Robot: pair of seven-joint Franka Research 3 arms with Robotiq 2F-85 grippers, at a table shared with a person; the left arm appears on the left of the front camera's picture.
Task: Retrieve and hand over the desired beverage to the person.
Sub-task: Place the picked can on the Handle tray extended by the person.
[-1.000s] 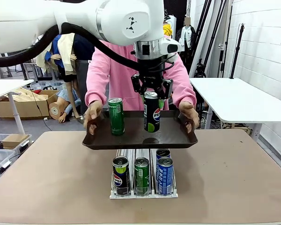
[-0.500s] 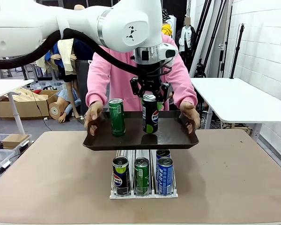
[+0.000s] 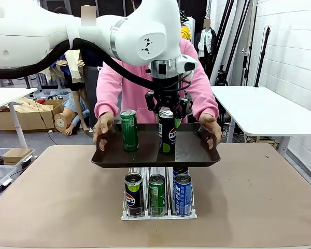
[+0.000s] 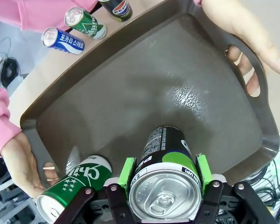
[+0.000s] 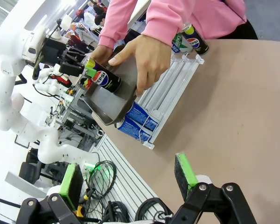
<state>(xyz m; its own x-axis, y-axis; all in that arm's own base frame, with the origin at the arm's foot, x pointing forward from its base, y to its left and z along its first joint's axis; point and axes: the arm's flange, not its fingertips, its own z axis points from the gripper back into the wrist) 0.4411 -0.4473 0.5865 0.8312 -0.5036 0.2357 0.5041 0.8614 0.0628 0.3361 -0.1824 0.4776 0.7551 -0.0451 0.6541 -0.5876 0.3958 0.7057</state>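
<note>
Left gripper (image 3: 167, 110) clamps black can (image 3: 167, 132) (over tray (image 3: 197, 153)).

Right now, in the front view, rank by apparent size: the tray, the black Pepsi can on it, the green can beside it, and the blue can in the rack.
1. Tray.
2-3. Black Pepsi can and green can: alike.
4. Blue can: nearer the camera, so unsure.

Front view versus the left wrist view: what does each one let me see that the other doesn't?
Front alone: the rack on the table, its cans upright, and more of the person's pink sweatshirt. Left wrist alone: the black can's silver lid from above and the green pads pressed to its sides. Both: the left gripper shut on the black can, the green can, and the brown tray held in the person's hands.
</note>
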